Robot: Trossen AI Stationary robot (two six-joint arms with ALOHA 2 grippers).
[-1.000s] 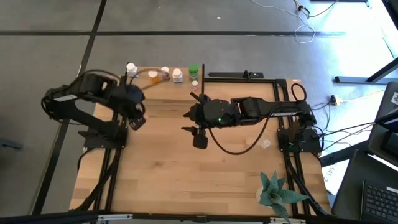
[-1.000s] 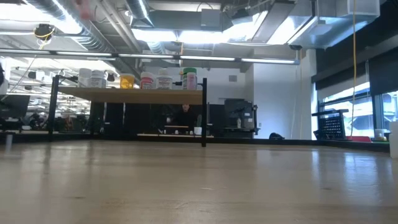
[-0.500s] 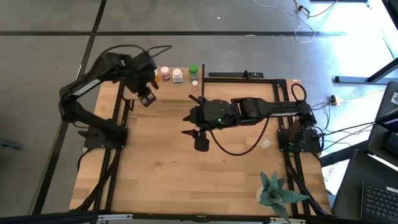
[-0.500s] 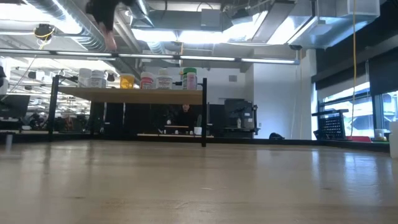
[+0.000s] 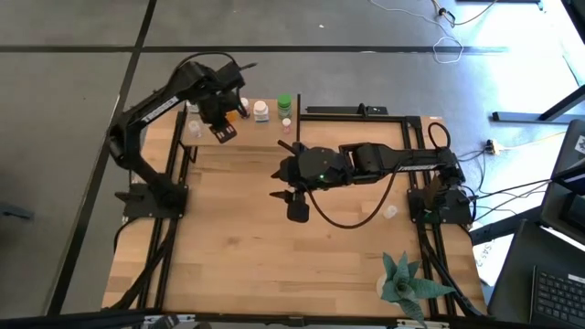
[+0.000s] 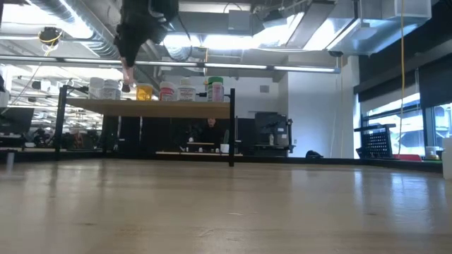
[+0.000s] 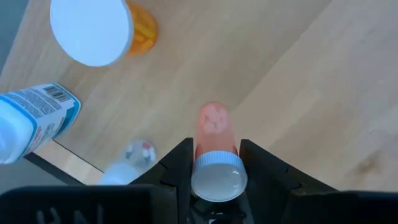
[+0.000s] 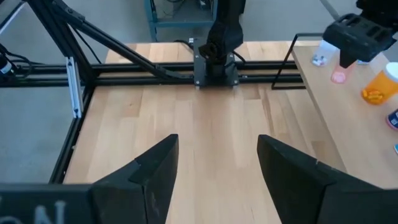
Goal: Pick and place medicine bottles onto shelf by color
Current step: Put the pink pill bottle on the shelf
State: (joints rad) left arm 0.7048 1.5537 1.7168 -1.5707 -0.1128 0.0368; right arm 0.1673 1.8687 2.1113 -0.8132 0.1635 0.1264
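My left gripper [image 7: 214,168] hangs over the shelf [image 7: 292,81], its dark fingers narrowed on a small pink bottle [image 7: 213,134], a translucent cylinder with a smooth white cap [image 7: 218,177] seated between them. The bottle's long axis runs straight out from the gripper, cap toward the wrist and rounded base pointing down at the pale, fine-grained wood. Just ahead of the gripper stands an orange bottle [image 7: 127,31] with a broad white lid; beside it leans a white bottle [image 7: 34,121] with a blue printed label, and a tiny clear bottle [image 7: 134,152] sits close by the fingers. A second ago this arm was drawn back over the tabletop's left edge; now it has swung out and down over the shelf [image 5: 196,137]. My right gripper [image 5: 292,187] stays at mid-table, its fingers spread wide with nothing between them.
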